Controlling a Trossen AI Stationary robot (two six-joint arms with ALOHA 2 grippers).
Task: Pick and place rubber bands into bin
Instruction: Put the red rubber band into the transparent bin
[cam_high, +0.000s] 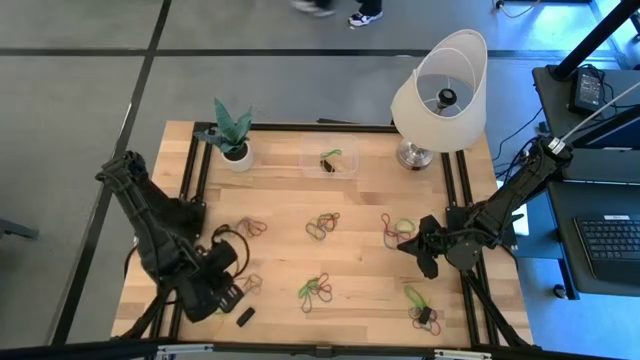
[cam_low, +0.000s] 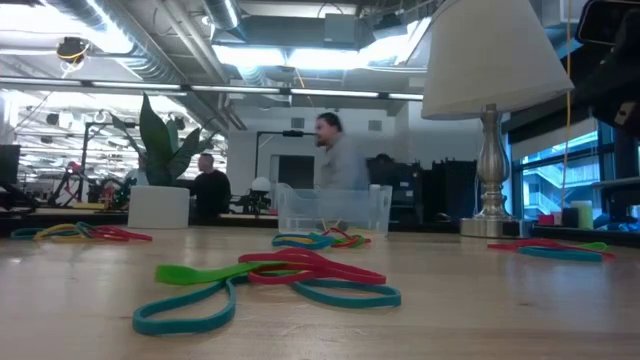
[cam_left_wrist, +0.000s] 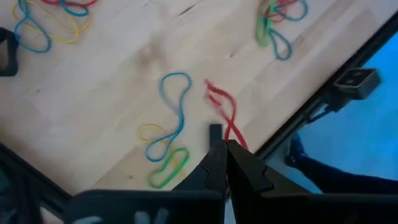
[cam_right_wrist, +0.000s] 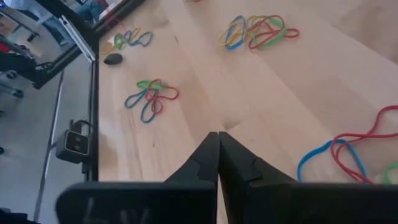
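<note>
Several clusters of rubber bands (cam_high: 322, 226) lie scattered over the wooden table (cam_high: 285, 190), with one group near its middle, one toward the front edge, one by the left arm and two on the right side. The bin (cam_high: 331, 160) stands at the table's far side, between the potted plant (cam_high: 233, 134) and the lamp (cam_high: 438, 95), and a few bands already lie inside it. A small black block (cam_high: 245, 317) sits near the front edge, just beside the left arm.

The left claw (cam_left_wrist: 222, 144) is high over the table's front left corner, its fingers clenched on a red band (cam_left_wrist: 222, 109) whose loop trails away from the tips. Close by it lie a blue, yellow and green tangle, and the table's dark frame rail runs just past the pinched band. The right claw (cam_right_wrist: 217, 138) hangs over the right side of the table with its fingers pressed together and nothing between them; a red and blue band lies just beside it and a mixed cluster farther ahead.

Between the left claw and the bin lie only loose bands on bare wood. The plant stands just left of the bin, the lamp base just right of it. In the low view, people show blurred in the room beyond the table.
</note>
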